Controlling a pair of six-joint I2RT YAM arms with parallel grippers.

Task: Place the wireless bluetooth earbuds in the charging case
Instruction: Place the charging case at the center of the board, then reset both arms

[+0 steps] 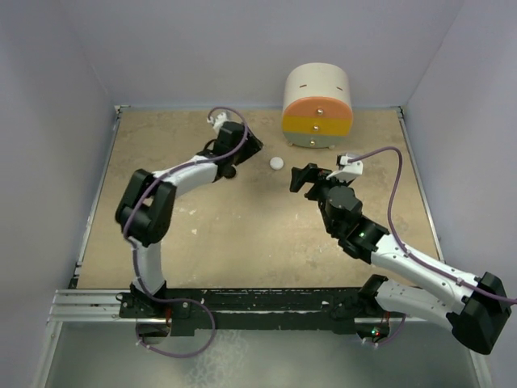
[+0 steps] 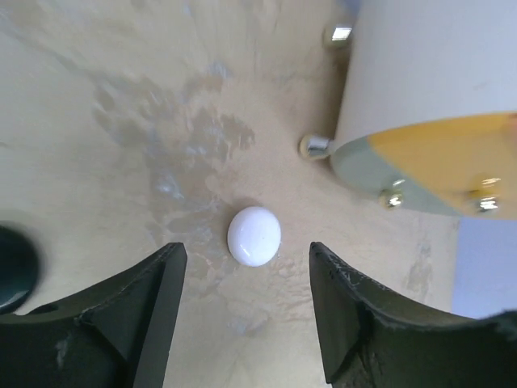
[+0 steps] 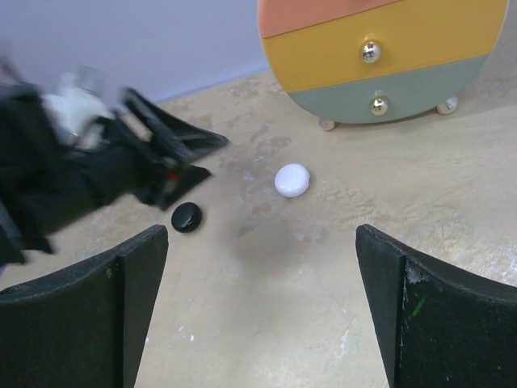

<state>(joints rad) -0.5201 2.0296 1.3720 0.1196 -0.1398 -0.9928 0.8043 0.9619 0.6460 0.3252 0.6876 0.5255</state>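
Note:
No earbuds show in any view. A white round disc [image 1: 277, 162] lies on the tan table in front of the drawer unit; it also shows in the left wrist view [image 2: 254, 235] and the right wrist view [image 3: 292, 179]. A black round disc [image 1: 229, 171] lies left of it, beside the left arm, and shows at the left wrist view's edge [image 2: 12, 268] and in the right wrist view [image 3: 187, 217]. My left gripper [image 1: 258, 147] [image 2: 245, 271] is open and empty, its jaws just short of the white disc. My right gripper [image 1: 300, 179] [image 3: 260, 242] is open and empty, to the right of the white disc.
A round-topped drawer unit [image 1: 317, 105] with orange, yellow and grey-green fronts and metal knobs stands at the back, close behind the white disc [image 2: 436, 121] [image 3: 380, 56]. Pale walls enclose the table [image 1: 242, 234] on three sides.

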